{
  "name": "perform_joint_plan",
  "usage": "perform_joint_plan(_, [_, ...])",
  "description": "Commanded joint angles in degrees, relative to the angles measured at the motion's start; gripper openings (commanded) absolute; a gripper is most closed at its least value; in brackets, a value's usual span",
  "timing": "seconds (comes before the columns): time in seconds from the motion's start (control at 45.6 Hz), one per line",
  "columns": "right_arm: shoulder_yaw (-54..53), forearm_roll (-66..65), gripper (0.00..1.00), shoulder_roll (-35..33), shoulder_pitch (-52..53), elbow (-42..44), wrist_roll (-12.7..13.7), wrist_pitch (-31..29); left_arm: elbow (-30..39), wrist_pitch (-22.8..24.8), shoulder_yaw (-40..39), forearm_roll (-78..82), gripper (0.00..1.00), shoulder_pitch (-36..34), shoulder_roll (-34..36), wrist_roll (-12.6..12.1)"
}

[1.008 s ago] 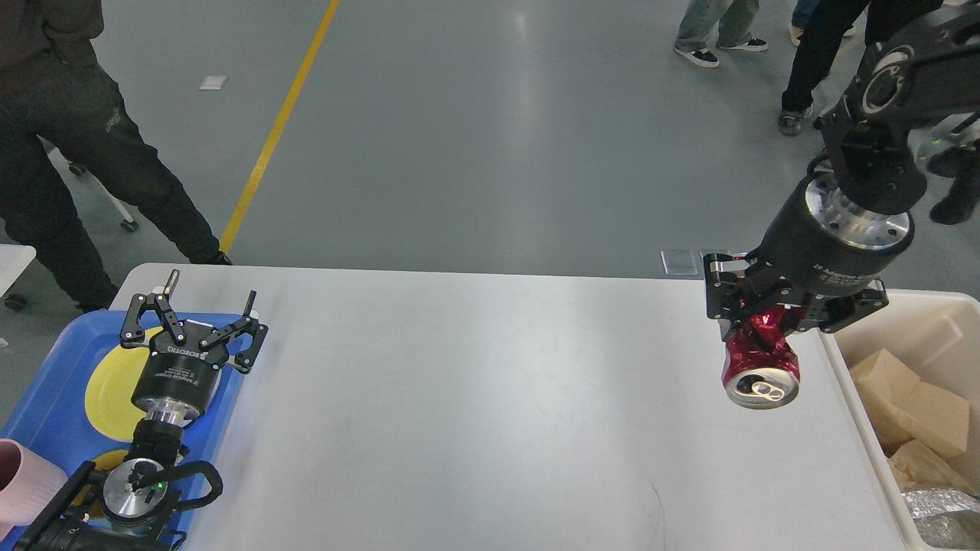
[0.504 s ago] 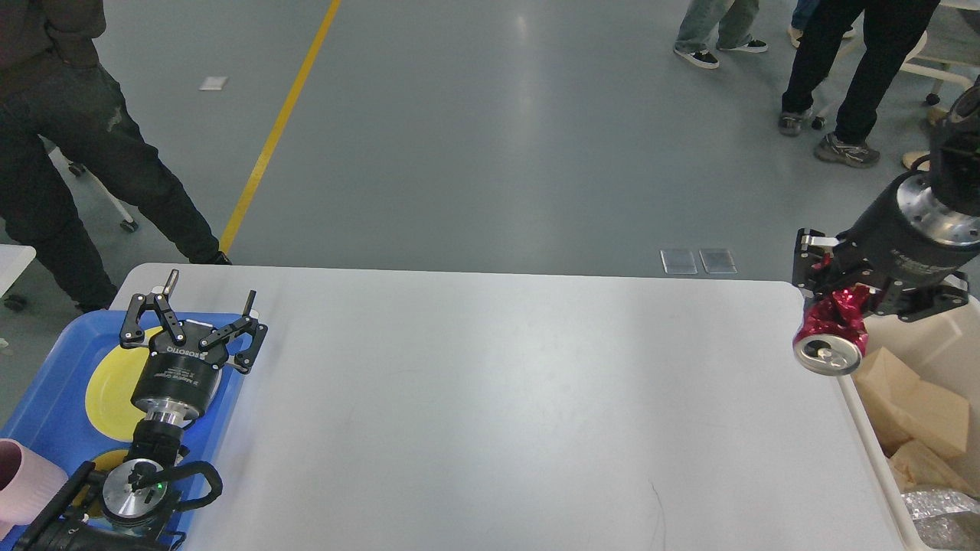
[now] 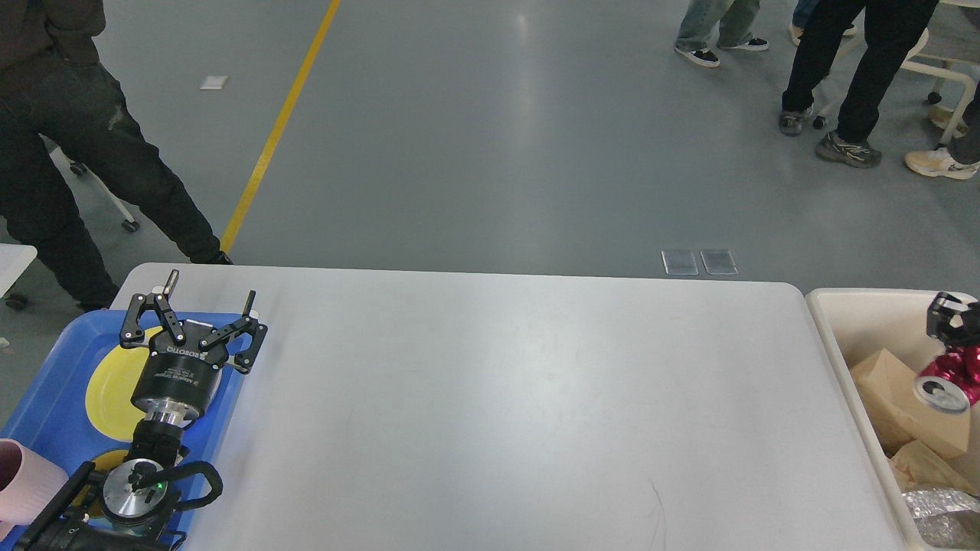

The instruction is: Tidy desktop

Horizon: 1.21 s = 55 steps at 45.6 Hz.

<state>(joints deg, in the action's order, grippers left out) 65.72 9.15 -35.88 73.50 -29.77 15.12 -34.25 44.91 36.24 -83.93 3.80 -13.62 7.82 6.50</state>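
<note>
The desktop (image 3: 498,398) is a large white tabletop with rounded corners, and its surface is bare. My left gripper (image 3: 211,295) hangs open and empty over the tabletop's left edge, above the blue tray (image 3: 46,383). A crushed red can (image 3: 946,383) hangs over the cream bin (image 3: 827,306) at the far right. My right gripper (image 3: 957,329) is shut on the can's upper end. The frame edge cuts off most of that gripper, so only one black finger shows.
The blue tray holds a yellow plate (image 3: 107,390) and a pink cup (image 3: 23,478). Cardboard pieces (image 3: 888,383) and crumpled foil (image 3: 942,513) lie in the bin. People stand on the grey floor beyond the table, at the far left and the far right.
My right arm has carried the red can rightwards and down, from over the tabletop's right end to over the bin. The left arm has stayed still.
</note>
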Motion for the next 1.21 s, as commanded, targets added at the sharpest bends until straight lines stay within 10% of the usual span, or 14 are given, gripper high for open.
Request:
perform_joint_plan(0.0, [-9.9,0.08,0.0,4.76,-19.77,17.35,-0.09,1.11,0.0,0.06,0.0,0.07,0.97,0.0,0.0,0.0])
perform_joint_plan(0.307, [-12.02,-0.19,0.0,13.91,-37.37,28.01,-0.01,23.08,0.0,-0.03,0.0,0.07,0.97,0.0,0.0,0.0])
perform_joint_plan(0.789, [-12.02,-0.28,0.0,14.61,-39.57,28.28,-0.01,26.61,0.0,-0.03,0.0,0.07,0.97,0.0,0.0,0.0])
perform_joint_plan(0.921, [-12.11,-0.19,0.92,14.61,-39.48,28.36,-0.01,29.23,0.0,-0.03,0.0,-0.02,0.97,0.0,0.0,0.0])
perform_joint_plan(1.184, [-12.11,-0.19,1.0,14.53,-39.57,28.19,-0.01,30.56,0.0,0.06,0.0,-0.02,0.97,0.0,0.0,0.0])
